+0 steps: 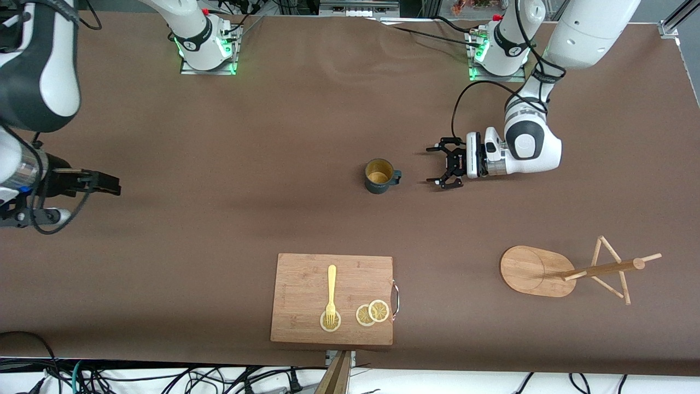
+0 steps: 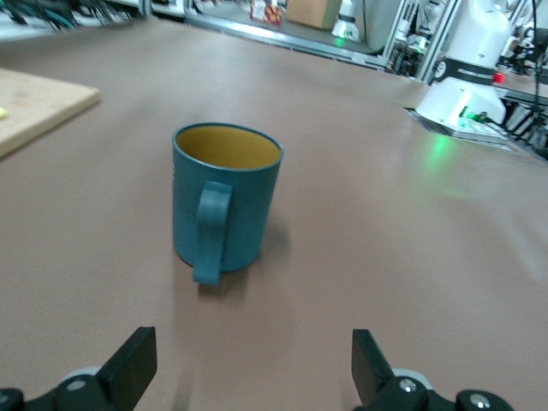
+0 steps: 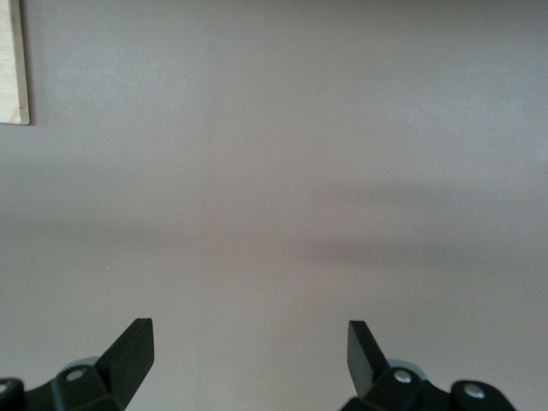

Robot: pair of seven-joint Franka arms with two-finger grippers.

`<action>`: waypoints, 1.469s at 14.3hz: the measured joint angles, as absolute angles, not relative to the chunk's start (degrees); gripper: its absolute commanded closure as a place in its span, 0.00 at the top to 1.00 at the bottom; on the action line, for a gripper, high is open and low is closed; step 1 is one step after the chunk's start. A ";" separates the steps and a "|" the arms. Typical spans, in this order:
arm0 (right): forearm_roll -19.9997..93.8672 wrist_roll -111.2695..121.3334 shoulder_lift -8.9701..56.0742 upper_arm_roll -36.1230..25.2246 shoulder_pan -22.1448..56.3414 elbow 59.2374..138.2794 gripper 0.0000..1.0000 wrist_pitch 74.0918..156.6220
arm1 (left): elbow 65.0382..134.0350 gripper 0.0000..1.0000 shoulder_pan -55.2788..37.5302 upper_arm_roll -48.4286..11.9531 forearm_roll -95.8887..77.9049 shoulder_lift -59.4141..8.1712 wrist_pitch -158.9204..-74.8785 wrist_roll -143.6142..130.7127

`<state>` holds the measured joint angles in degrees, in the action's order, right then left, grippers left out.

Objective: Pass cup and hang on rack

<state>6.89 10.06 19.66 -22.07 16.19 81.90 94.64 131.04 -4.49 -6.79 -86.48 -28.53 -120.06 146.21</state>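
Upright cup mid-tabletop, bare surface around; left gripper beside its handle, right gripper at the tabletop's edge, both jaws apart.

The brown counter carried an upright cup, a cutting board and the rack standing upright.

A board is lying on the table. A fork and three lemon slices are being carried on it.

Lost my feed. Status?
Left pincer open beside cup, handle facing it. Right pincer open, moving. Rack upright, path clear.
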 measured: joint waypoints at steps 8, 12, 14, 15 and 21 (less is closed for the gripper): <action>-0.23 11.62 6.49 -5.12 1.78 98.82 1.00 99.41 | 124.18 1.00 -7.89 -6.88 -93.94 -35.47 -120.46 154.51; -0.40 11.79 3.44 -2.91 -0.52 100.92 1.00 98.09 | 121.81 1.00 -9.78 -6.93 -95.89 -37.68 -120.53 154.89; -0.48 11.92 3.28 -2.04 -1.14 99.94 1.00 98.11 | 121.50 1.00 -10.98 -6.96 -96.65 -38.11 -120.62 154.92; -0.48 11.92 3.30 -1.85 -1.22 99.49 1.00 98.13 | 121.44 1.00 -11.41 -6.96 -96.96 -38.17 -120.76 154.94; -0.48 12.17 3.33 -0.76 -1.42 96.18 1.00 97.63 | 121.46 1.00 -12.31 -7.56 -97.34 -38.49 -120.83 155.35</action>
